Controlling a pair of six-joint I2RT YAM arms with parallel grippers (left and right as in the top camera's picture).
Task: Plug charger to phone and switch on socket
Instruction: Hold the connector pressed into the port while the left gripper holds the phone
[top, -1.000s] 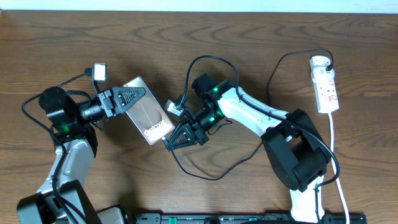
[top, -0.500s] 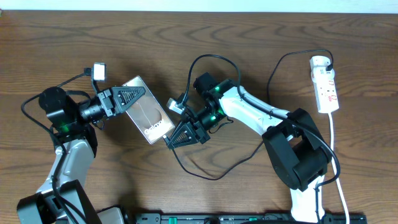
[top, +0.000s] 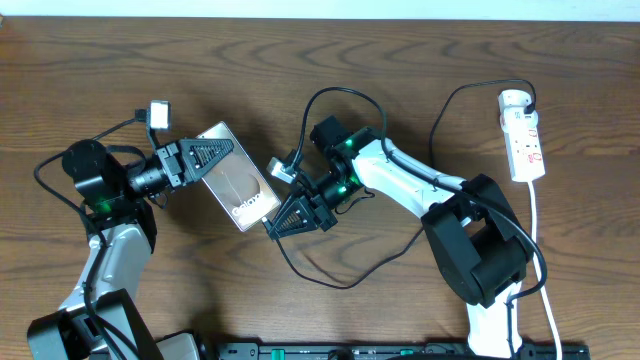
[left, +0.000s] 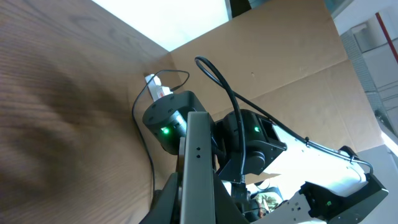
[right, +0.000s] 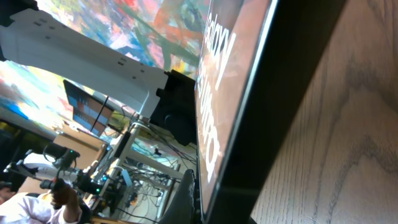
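The phone (top: 240, 186) is held tilted above the table by my left gripper (top: 213, 158), which is shut on its upper end. In the left wrist view its thin grey edge (left: 198, 162) runs up between my jaws (left: 198, 208). My right gripper (top: 272, 229) is at the phone's lower end, fingers closed together where the charger cable (top: 330, 283) begins; the plug tip itself is hidden. The right wrist view shows the phone's glossy face with "Galaxy" lettering (right: 249, 68) right beside one finger (right: 186, 199). The socket (top: 525, 140) lies at the far right, with a white plug (top: 528, 100) at its top end.
The black cable loops over the table behind and in front of the right arm (top: 400, 180). A white cord (top: 541, 250) runs from the socket toward the front edge. A black rail (top: 400, 351) lies along the front.
My right gripper has stayed still at the phone's lower end. The left arm and phone have stayed still.
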